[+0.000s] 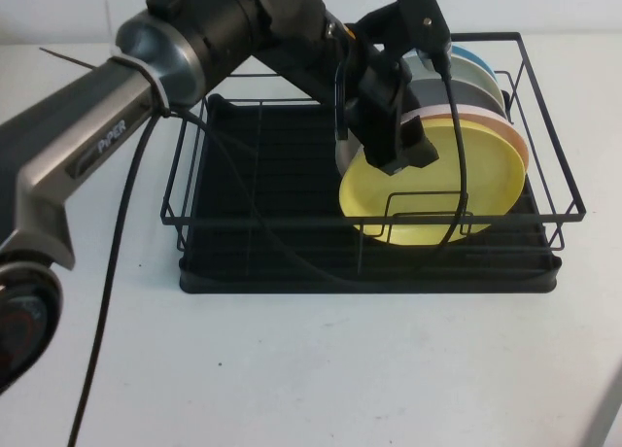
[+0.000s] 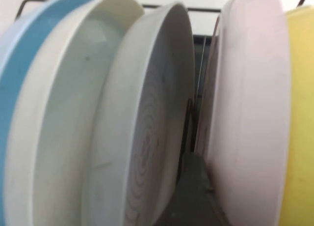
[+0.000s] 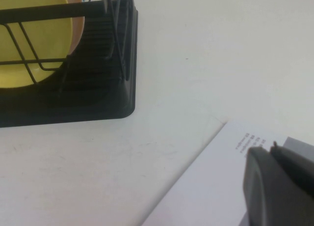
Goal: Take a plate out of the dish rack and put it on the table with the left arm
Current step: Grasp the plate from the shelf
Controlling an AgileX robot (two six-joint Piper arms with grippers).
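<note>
High view first: your left arm (image 1: 146,87) reaches in from about 9 o'clock, stretched diagonally across the back of the dish rack (image 1: 369,262), with the wrist bent down so the left gripper (image 1: 394,146) hangs over the stack of plates. It sits right at the upper edge of the yellow plate (image 1: 437,185), dark body overlapping the plate's 10 o'clock side. Honestly can't tell from here if the fingers are spread or pinching anything, they're lost against the gripper's own black housing.

The yellow plate is in the rack, standing on edge at the front of the row, over toward the rack's 3 o'clock end. Behind it you've got the pale pink plate (image 1: 515,141), then a grey one, a whitish one and the blue plate (image 1: 476,56) at the back.

Left wrist view is plates edge-on, packed close: blue, white, grey, pink, then a yellow sliver. A dark finger is visible there, between the grey and pink plates.

Right gripper (image 3: 274,186) is parked low near the table (image 1: 321,369), off the rack's corner, only a dark lump of it showing, so can't tell on its fingers either.
</note>
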